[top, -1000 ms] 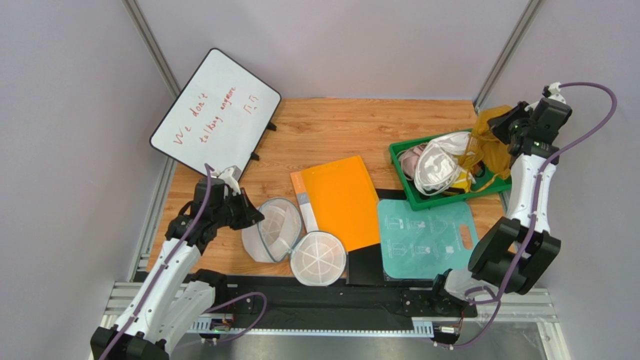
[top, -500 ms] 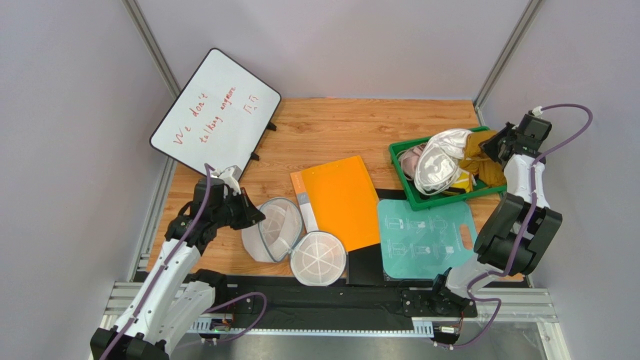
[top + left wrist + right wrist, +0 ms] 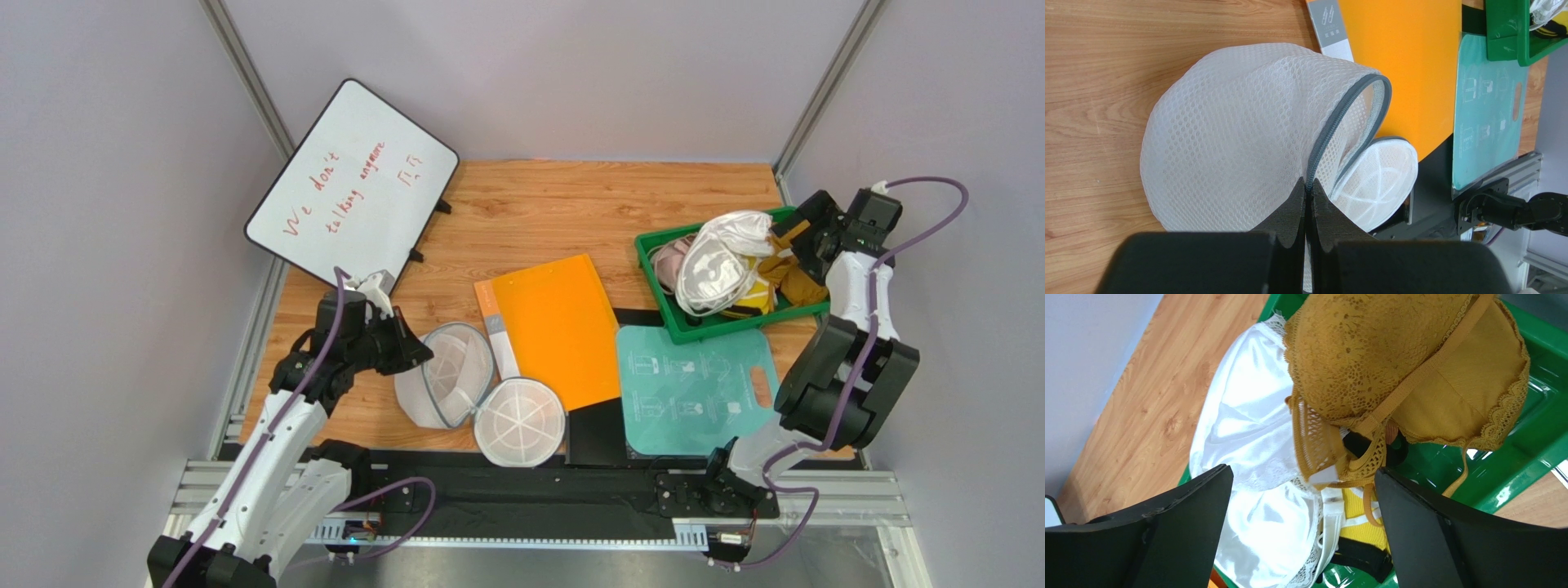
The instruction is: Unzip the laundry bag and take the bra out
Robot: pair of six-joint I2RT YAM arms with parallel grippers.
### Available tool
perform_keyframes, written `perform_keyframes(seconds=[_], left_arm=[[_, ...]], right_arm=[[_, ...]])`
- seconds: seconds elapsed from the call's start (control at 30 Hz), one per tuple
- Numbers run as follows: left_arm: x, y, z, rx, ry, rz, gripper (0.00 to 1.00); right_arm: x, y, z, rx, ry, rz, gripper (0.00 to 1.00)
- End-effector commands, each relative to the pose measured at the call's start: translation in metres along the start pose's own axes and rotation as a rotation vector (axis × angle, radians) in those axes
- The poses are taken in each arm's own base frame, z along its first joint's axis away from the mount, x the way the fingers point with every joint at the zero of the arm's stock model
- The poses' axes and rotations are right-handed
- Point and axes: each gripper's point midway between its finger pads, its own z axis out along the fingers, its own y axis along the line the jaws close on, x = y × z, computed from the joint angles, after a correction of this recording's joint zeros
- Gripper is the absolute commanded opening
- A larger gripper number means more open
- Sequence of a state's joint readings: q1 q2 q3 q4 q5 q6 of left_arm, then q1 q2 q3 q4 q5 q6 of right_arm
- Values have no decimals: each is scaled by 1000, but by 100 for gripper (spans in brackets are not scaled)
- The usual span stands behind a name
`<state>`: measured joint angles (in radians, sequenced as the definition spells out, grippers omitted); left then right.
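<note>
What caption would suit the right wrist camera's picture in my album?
Open fingers hang over the mustard bra, beside a white garment in the green tray.

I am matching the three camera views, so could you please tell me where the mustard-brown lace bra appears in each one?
Top external: the mustard-brown lace bra lies at the right end of the green plastic tray.
Left wrist: not visible; only a tray corner shows at the top right.
Right wrist: upper centre, overlapping a white satin garment.
Shared landmark: the green tray, seen in all three views.
</note>
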<state>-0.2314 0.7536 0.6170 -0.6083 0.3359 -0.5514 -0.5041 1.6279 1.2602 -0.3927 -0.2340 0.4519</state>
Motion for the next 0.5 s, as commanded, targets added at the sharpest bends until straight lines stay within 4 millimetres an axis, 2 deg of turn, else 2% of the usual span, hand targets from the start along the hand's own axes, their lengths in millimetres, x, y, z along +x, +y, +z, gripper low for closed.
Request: perform_keyframes(seconds=[0.0,0.07,0.23,0.33,0.37,0.4,0.43,0.47], left_arm=[[-8,-7,-1,35,-30,28,0],[-8,-7,-1,35,-29,28,0],[-8,-7,-2,35,-34,28,0],[-8,-7,-1,35,-31,27,0],[-8,-7,-2,37,-31,29,0],[-8,-7,-2,35,-31,27,0],[-8,-7,-2,35,-34,27,0],[-8,-7,-2,35,-34,25,0]], right_arm=[[-23,36,-43,-79,-106,-59,100],[-22,43,-51,-84,-114,-76,100],[-29,68,-93,-130,-191,-96,100],[-31,98,-125,-200,-227,-141,100],[-25,116,-139,-255,-228,-171,100],[-19,127,-147,-284,-221,-190,100],[-2,149,-155,-343,-196,-239,100],[7,161,-166,-373,-199,-268,100]])
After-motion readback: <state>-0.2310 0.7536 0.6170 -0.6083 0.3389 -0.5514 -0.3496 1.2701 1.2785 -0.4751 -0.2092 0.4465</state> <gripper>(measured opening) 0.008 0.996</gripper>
